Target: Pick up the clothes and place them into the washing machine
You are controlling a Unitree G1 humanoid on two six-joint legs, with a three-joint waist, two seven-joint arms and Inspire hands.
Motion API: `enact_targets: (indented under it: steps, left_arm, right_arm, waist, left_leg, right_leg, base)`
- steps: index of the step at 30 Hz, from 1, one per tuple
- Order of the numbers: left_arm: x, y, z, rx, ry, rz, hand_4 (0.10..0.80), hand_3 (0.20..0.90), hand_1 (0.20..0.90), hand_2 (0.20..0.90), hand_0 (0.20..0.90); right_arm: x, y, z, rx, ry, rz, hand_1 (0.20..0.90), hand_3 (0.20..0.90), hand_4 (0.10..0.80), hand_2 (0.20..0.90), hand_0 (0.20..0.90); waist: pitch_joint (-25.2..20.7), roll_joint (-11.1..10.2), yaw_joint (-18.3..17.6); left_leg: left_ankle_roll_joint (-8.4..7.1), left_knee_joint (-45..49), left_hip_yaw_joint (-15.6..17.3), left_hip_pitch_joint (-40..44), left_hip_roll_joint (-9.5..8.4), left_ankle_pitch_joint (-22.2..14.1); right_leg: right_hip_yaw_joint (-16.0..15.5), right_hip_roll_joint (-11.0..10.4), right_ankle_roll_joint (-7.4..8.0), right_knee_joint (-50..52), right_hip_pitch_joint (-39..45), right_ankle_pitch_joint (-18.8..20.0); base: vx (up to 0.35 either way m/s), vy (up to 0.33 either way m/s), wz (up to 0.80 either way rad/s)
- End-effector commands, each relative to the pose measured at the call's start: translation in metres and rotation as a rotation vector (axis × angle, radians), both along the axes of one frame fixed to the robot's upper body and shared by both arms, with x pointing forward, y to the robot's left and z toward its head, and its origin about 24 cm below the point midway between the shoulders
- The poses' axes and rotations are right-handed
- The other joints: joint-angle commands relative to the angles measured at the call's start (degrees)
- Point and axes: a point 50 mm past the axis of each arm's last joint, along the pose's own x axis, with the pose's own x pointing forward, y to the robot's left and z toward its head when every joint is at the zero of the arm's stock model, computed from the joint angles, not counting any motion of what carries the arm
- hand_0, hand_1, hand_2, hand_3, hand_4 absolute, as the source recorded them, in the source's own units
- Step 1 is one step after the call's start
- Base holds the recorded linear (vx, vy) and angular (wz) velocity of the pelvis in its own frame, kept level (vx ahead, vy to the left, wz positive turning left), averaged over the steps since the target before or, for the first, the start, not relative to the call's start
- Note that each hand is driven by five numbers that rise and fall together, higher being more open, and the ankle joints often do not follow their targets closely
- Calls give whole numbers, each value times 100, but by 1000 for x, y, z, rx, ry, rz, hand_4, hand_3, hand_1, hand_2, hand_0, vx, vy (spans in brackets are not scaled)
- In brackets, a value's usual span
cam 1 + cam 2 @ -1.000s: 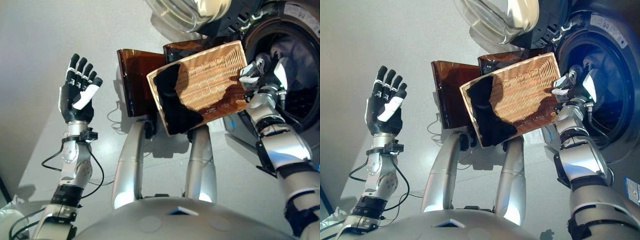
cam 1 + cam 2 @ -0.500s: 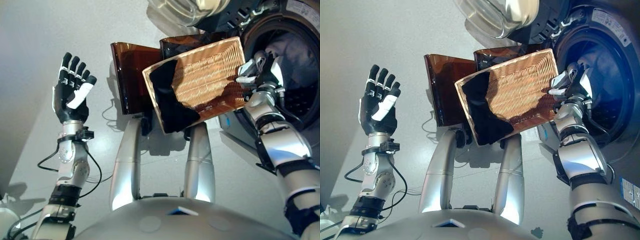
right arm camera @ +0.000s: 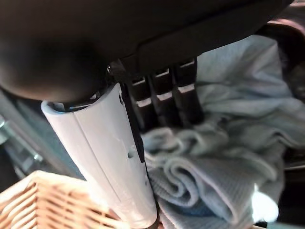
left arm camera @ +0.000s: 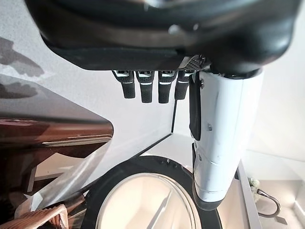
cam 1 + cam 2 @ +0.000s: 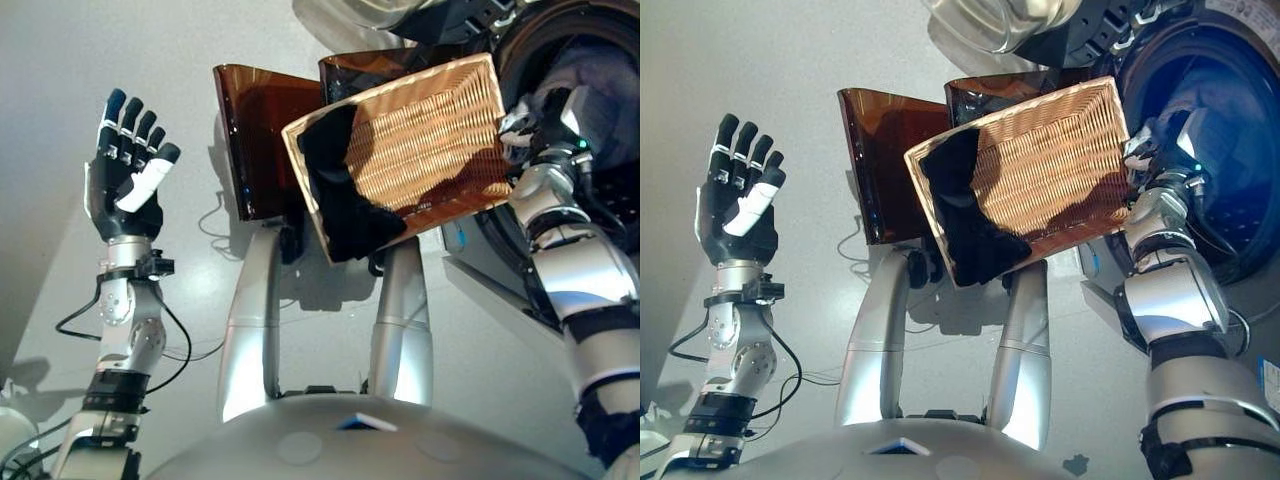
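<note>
Left hand (image 5: pixel 125 185) is raised on an upright forearm at the left side of the eye views, palm facing the camera, fingers (image 4: pixel 150 88) straight and spread, released and grasping nothing; the white-covered thumb lies across the palm. Right arm reaches up and forward from the lower right, with the right hand (image 5: pixel 548 125) at the mouth of the washing machine (image 5: pixel 1230 120), level with the right edge of the wicker basket (image 5: pixel 420 150). In the right wrist view the white thumb crosses in front of the basket while the fingers (image 3: pixel 164 95) extend straight toward the light blue clothes (image 3: pixel 224 157); whether fingers and thumb actually clamp the clothes I cannot tell. The light blue clothes lie bundled inside the drum, just past the right hand's fingers. The basket is tilted, its open side toward the camera, and sits in front of 2 brown translucent bins (image 5: pixel 255 140). A dark garment (image 5: pixel 340 205) hangs over the basket's lower left corner, partly inside it. The round washer door (image 4: pixel 152 200) shows in the left wrist view, beyond the left hand's fingers.
</note>
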Motion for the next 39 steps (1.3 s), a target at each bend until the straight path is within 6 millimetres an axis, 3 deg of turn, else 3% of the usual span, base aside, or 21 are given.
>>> enact_targets:
  steps: [1, 8, 10, 14, 21, 26, 30, 35, 36, 37, 38, 39]
  left_arm:
    - [-8, 17, 51, 43, -254, 79, 800, 900, 900, 900, 900]
    - [-16, 28, 56, 57, -266, 138, 800, 900, 900, 900, 900]
    - [-17, 29, 56, 61, -262, 138, 800, 900, 900, 900, 900]
    - [-23, 35, 58, 88, -262, 137, 800, 900, 900, 900, 900]
    - [-27, 40, 58, 79, -264, 170, 800, 900, 900, 900, 900]
    - [-26, 37, 54, 56, -258, 150, 800, 900, 900, 900, 900]
    - [-23, 32, 54, 56, -257, 109, 800, 900, 900, 900, 900]
    - [-19, 23, 53, 56, -260, 47, 800, 900, 900, 900, 900]
    - [-18, 20, 54, 55, -265, 35, 800, 900, 900, 900, 900]
    - [-17, 17, 53, 46, -265, 31, 800, 900, 900, 900, 900]
    - [-15, 14, 51, 38, -261, 36, 800, 900, 900, 900, 900]
    - [-14, 14, 51, 40, -261, 34, 800, 900, 900, 900, 900]
  right_arm:
    - [-7, -14, -2, -97, 111, -22, 200, 200, 300, 200, 200]
    - [-4, -22, 24, -341, 130, -15, 200, 200, 300, 200, 200]
    - [-9, -26, 16, -488, 248, -12, 200, 200, 300, 200, 200]
    - [-20, -48, 23, -794, 481, 1, 200, 200, 300, 200, 200]
    - [-23, -60, 45, -919, 493, 8, 200, 200, 300, 200, 200]
    - [-34, -75, 48, -939, 536, -55, 200, 200, 300, 200, 200]
    - [-60, -103, 42, -950, 671, -170, 200, 200, 300, 200, 200]
    - [-80, -117, 30, -899, 778, -255, 200, 200, 300, 200, 200]
    - [-80, -116, 32, -814, 718, -289, 200, 200, 300, 200, 200]
    - [-73, -110, 33, -642, 541, -312, 200, 200, 300, 200, 200]
    - [-62, -101, 40, -404, 245, -335, 200, 200, 300, 200, 200]
    - [-63, -101, 39, -401, 243, -337, 200, 200, 300, 200, 200]
  waist:
    - [99, 207, 164]
    - [66, 198, 94]
    - [76, 224, 76]
    - [98, 285, 49]
    - [156, 307, 11]
    - [106, 326, -4]
    - [34, 349, 15]
    - [-33, 390, 83]
    - [-39, 395, 105]
    - [-55, 423, 114]
    - [-62, 436, 128]
    - [-58, 427, 145]
  left_leg:
    - [-113, 160, -38, 280, -30, -555]
    - [-125, 83, -29, 213, -21, -503]
    - [-129, 57, -32, 199, -28, -502]
    - [-150, -18, -23, 148, -58, -462]
    - [-189, -333, 63, 223, -52, -289]
    - [-220, -548, 83, 264, -63, -171]
    - [-240, -673, 87, 353, -69, -133]
    - [-240, -770, 95, 475, -96, -100]
    - [-232, -791, 104, 494, -98, -88]
    - [-222, -815, 112, 508, -98, -66]
    - [-210, -799, 114, 509, -94, -63]
    - [-210, -794, 114, 512, -92, -68]
  right_leg:
    - [-73, 175, -674, -253, -180, 767]
    - [-95, 216, -667, -317, -254, 818]
    - [-77, 218, -654, -328, -286, 818]
    - [-37, 217, -634, -336, -392, 818]
    - [-23, 247, -616, -574, -375, 928]
    - [-50, 263, -610, -723, -365, 958]
    - [-58, 240, -599, -775, -331, 982]
    - [-81, 190, -568, -863, -225, 1022]
    - [-95, 183, -565, -893, -184, 1036]
    - [-121, 173, -566, -916, -160, 1055]
    - [-122, 191, -565, -921, -149, 1082]
    - [-122, 194, -565, -918, -145, 1079]
  base:
    - [-13, -10, -4]
    - [-4, -2, -2]
    - [0, 0, 0]
    - [-9, -18, 0]
    - [-14, -20, -1]
    - [-13, -40, -8]
    - [0, -12, 4]
    - [0, -27, 10]
    - [-2, -2, 17]
    - [0, 2, 13]
    - [1, 8, 4]
    - [0, 0, 0]
